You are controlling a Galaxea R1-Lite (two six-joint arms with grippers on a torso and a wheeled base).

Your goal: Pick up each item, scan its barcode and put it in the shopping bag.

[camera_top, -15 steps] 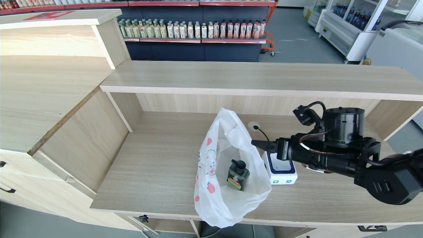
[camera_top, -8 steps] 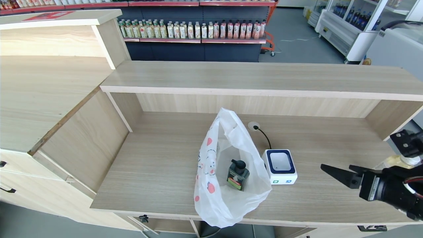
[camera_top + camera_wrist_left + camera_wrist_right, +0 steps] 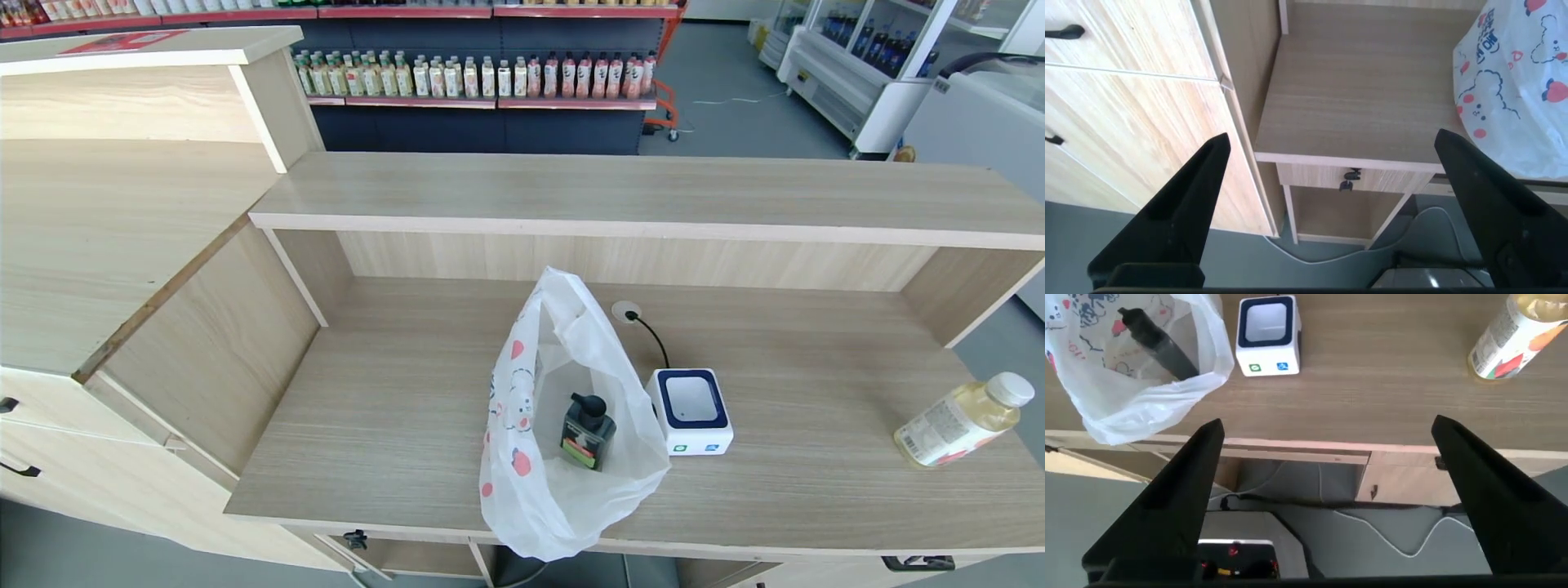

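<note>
Pump bottle (image 3: pixel 588 431) sits inside the bag (image 3: pixel 514 392), with the scanner (image 3: pixel 690 411) just beside the bag on the counter (image 3: pixel 392 408). Juice bottle (image 3: pixel 963 420) stands upright way off at the counter's right end. Left gripper (image 3: pixel 1331 139) and right gripper (image 3: pixel 1327 420) hang off the front edge, fingers spread wide, holding nothing.

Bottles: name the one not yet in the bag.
The yellow bottle with the white cap, standing at the right end of the counter; the dark pump bottle sits inside the bag.
</note>
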